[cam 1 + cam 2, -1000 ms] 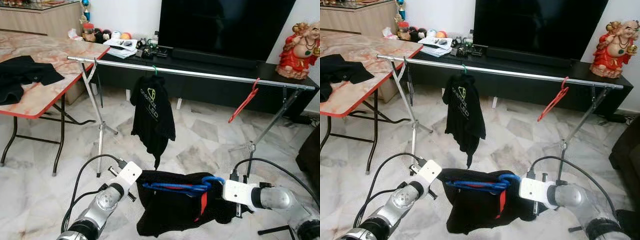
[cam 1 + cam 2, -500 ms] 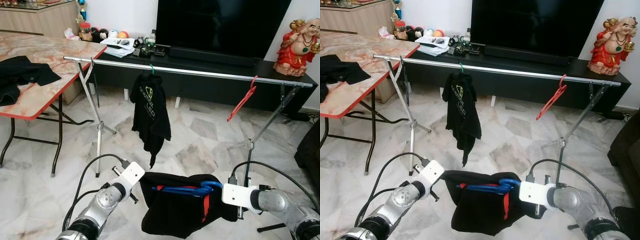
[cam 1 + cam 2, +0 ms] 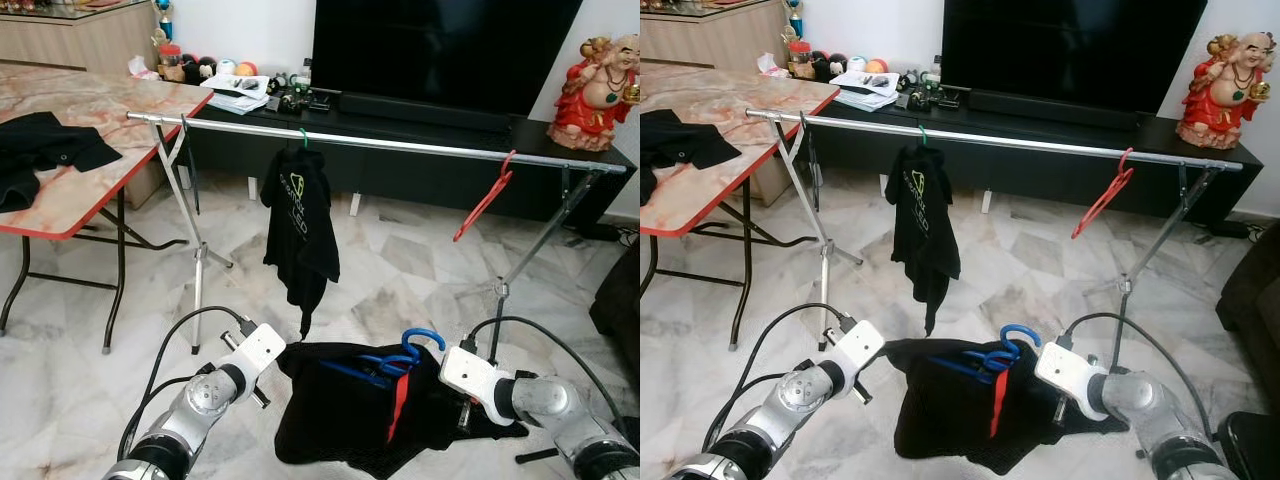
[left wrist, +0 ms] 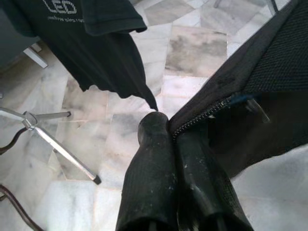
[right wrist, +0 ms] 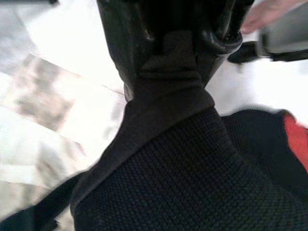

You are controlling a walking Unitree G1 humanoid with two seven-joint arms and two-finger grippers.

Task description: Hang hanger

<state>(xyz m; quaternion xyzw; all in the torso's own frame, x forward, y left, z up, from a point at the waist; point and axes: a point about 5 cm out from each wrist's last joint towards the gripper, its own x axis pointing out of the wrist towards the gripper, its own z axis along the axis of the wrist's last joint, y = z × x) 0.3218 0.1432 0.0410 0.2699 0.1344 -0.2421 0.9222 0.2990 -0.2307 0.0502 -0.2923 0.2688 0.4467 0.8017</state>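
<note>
A black garment (image 3: 345, 420) with a red lining strip hangs slack between my two grippers, low over the floor. A blue hanger (image 3: 418, 339) sits inside its neck, hook curling upward. My left gripper (image 4: 168, 126) is shut on the garment's zipper edge, on its left side. My right gripper (image 5: 174, 45) is shut on a bunched fold of the black knit at the right side. Ahead stands the silver clothes rail (image 3: 400, 146). It carries a black printed t-shirt (image 3: 303, 230) on a green hanger and an empty red hanger (image 3: 486, 200).
A marble-topped folding table (image 3: 90, 175) with another black garment (image 3: 40, 150) stands at the left. Behind the rail are a black TV console (image 3: 420, 170), a big screen and a red figurine (image 3: 595, 80). The rail's tripod legs (image 3: 200, 270) stand on the marble floor. A dark sofa edge (image 3: 622, 310) is at the right.
The blue hanger has tipped from lying level to hook-up. The garment now sags lower and looser, and my right wrist has tilted. The camera shifted slightly since one second ago.
</note>
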